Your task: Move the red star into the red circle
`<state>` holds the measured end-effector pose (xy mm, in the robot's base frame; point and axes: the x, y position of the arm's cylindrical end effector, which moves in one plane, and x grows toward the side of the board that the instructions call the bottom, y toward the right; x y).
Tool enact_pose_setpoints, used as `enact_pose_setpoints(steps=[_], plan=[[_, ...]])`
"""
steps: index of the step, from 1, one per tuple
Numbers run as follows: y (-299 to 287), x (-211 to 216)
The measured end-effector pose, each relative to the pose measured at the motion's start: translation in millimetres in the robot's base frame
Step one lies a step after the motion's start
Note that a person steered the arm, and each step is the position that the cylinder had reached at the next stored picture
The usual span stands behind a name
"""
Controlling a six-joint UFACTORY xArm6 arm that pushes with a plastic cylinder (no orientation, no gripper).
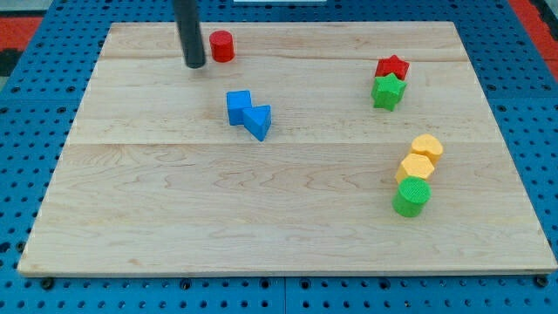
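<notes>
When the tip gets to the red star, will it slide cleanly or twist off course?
The red star probably slides flat: it looks squat on smooth wood. Its points could make it turn under an off-centre push. The green star seems to touch it, so it may drag along. My tip is far off, beside the red cylinder.

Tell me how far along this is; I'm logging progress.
Nothing looks done: the red star sits at the view's right, touching the green star, far from the red circle at the top. In hand: my tip rests just left of the circle, nowhere near the star. Left: the whole push across the board.
</notes>
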<state>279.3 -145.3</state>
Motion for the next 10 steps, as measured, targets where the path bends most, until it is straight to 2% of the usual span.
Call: enact_pose_setpoints(steps=[1, 2, 3, 4, 5, 6, 10], plan=[[34.8, -35.1], [118.1, -37.5], [142.1, -31.6], [172.9, 12.0], [200.0, 35.0], [241.9, 20.9], [170.8, -37.2]])
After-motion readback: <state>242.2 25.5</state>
